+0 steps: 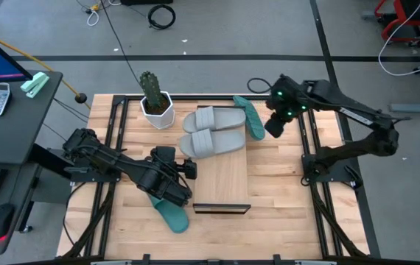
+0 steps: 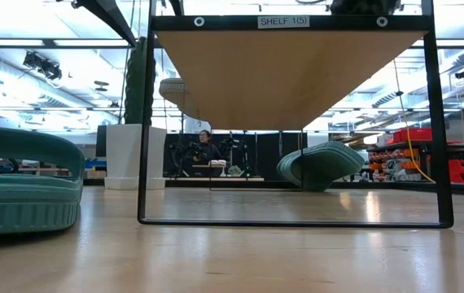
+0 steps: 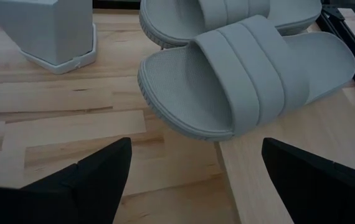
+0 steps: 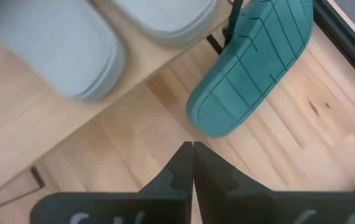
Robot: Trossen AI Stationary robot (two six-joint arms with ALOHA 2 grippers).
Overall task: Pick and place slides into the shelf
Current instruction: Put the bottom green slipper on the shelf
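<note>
Seen from above, the shelf (image 1: pixel 222 169) carries two grey slides (image 1: pixel 211 131) at its far end, while the low view shows only its underside and black frame, with a label reading SHELF 1(5). The left claw (image 1: pixel 184 171) hovers with fingers (image 3: pixel 96 174) wide apart and nothing between them, the nearer grey slide (image 3: pixel 252 78) just ahead of it, overhanging the shelf edge; a white planter (image 3: pixel 47 31) with a cactus (image 1: pixel 151 88) stands ahead and off to one side. One teal slide (image 1: pixel 172 215) lies on the worktop (image 1: pixel 284 184) behind the left claw. The right claw (image 1: pixel 275 126) has fingers together, empty; just ahead of it the other teal slide (image 4: pixel 252 68) leans sole-out against the shelf's end.
</note>
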